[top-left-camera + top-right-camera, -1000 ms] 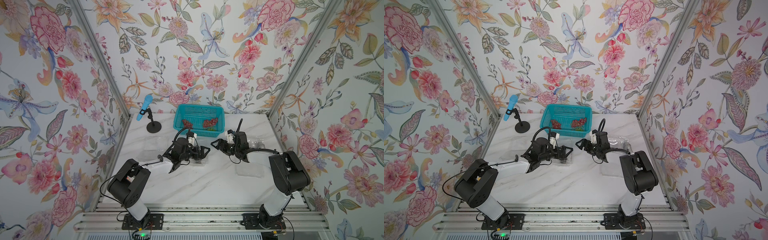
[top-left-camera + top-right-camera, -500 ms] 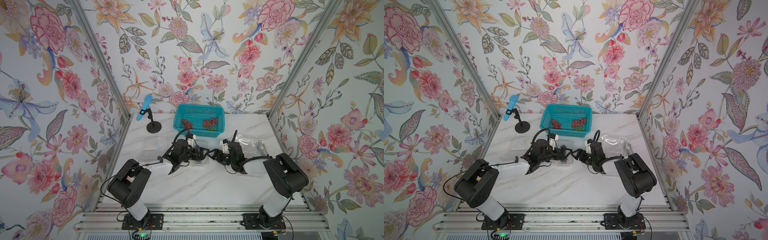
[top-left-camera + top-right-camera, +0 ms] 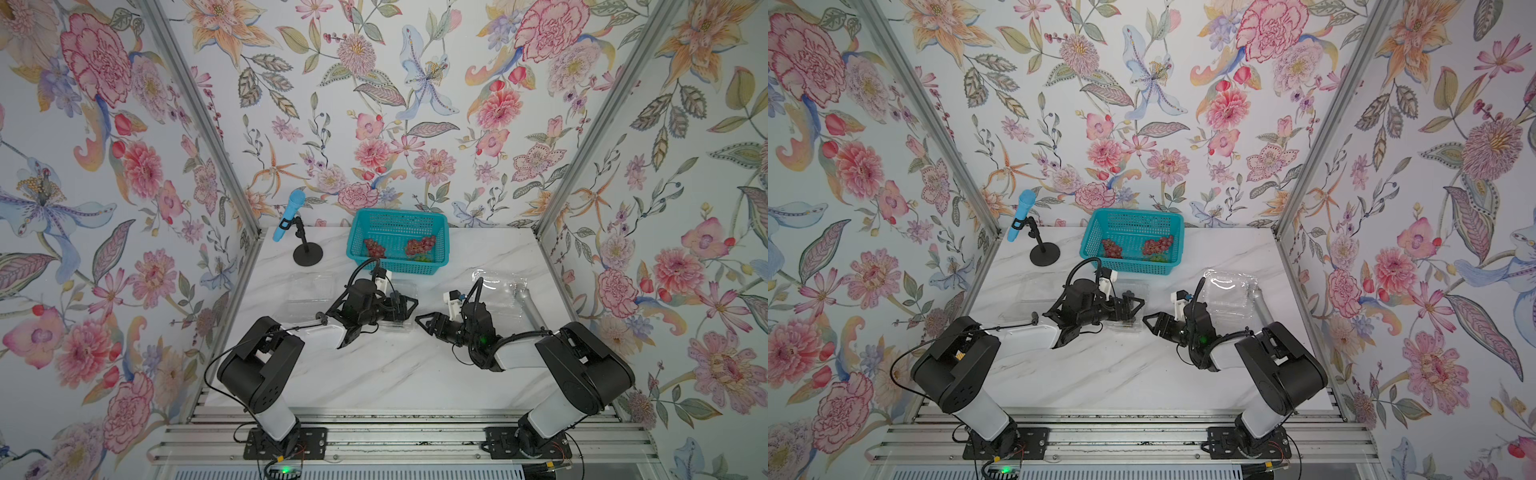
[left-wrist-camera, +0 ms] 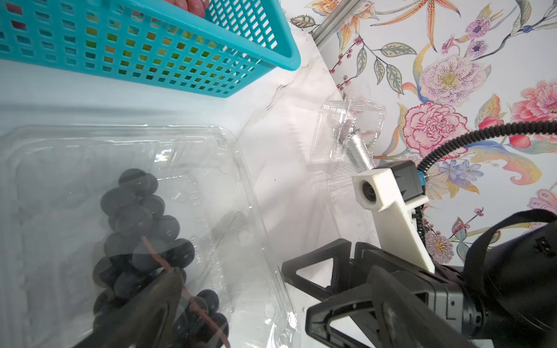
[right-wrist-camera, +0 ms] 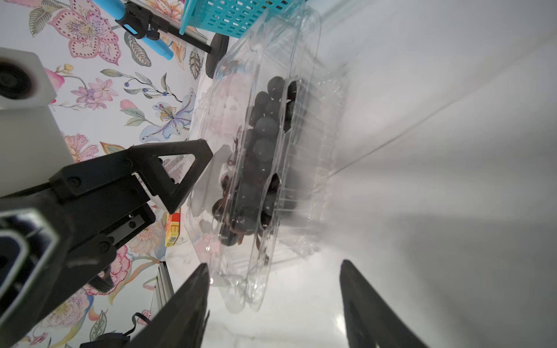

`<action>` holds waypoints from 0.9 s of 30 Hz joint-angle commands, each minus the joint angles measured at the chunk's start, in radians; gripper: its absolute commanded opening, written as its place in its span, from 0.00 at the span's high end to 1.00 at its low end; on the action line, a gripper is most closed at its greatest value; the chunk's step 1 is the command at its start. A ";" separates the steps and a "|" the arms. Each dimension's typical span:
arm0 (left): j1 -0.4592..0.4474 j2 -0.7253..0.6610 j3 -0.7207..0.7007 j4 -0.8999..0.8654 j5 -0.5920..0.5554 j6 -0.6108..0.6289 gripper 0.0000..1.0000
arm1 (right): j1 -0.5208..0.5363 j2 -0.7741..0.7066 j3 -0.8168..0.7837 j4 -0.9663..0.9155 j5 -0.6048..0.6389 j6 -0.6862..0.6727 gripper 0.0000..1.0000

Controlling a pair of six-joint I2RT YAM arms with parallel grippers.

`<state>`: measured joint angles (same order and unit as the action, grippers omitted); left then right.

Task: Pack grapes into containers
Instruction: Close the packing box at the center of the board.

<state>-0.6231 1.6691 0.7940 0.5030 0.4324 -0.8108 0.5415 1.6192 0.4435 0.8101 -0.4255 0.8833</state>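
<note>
Watching edges: my left claw (image 3: 402, 311) gapes wide over the clamshell (image 5: 301, 99) of dark grapes (image 5: 265, 126), just beside the basket (image 3: 397, 217). My right claw (image 5: 272, 263) is half-open and empty at its rim, with open counter (image 3: 395, 374) behind.

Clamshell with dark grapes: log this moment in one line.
dark grapes inside clamshell | left pincer open, at it | right pincer open, facing it | red grapes in basket

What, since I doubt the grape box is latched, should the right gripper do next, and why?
Probably close the right gripper on the end of the box facing it: its open fingers straddle that end, the dark grapes lie inside, and the box's halves sit close together. Whether it is latched cannot be told.
</note>
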 commanded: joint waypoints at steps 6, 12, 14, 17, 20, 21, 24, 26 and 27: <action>-0.006 0.016 0.024 -0.009 -0.038 0.022 0.00 | 0.043 0.036 -0.045 0.192 0.039 0.070 0.44; -0.003 0.015 0.022 -0.014 -0.040 0.025 0.00 | 0.058 0.084 -0.063 0.290 0.070 0.116 0.48; -0.003 0.012 0.020 -0.014 -0.040 0.025 0.00 | 0.061 0.094 -0.064 0.300 0.076 0.121 0.51; -0.002 0.010 0.017 -0.016 -0.041 0.027 0.00 | 0.066 0.100 -0.070 0.311 0.083 0.127 0.53; -0.002 0.009 0.014 -0.018 -0.043 0.031 0.00 | 0.066 0.108 -0.076 0.324 0.092 0.132 0.59; -0.001 0.009 0.014 -0.019 -0.043 0.030 0.00 | 0.066 0.112 -0.075 0.326 0.090 0.134 0.60; 0.000 0.008 0.013 -0.018 -0.043 0.030 0.00 | 0.067 0.127 -0.071 0.341 0.084 0.140 0.65; 0.000 0.005 0.013 -0.019 -0.046 0.031 0.00 | 0.067 0.138 -0.063 0.346 0.081 0.143 0.67; 0.002 0.004 0.013 -0.019 -0.046 0.030 0.00 | 0.067 0.144 -0.059 0.348 0.079 0.143 0.69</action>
<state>-0.6228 1.6695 0.7948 0.5011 0.4099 -0.7933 0.6014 1.7367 0.3775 1.0977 -0.3550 1.0077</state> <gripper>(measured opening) 0.997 0.320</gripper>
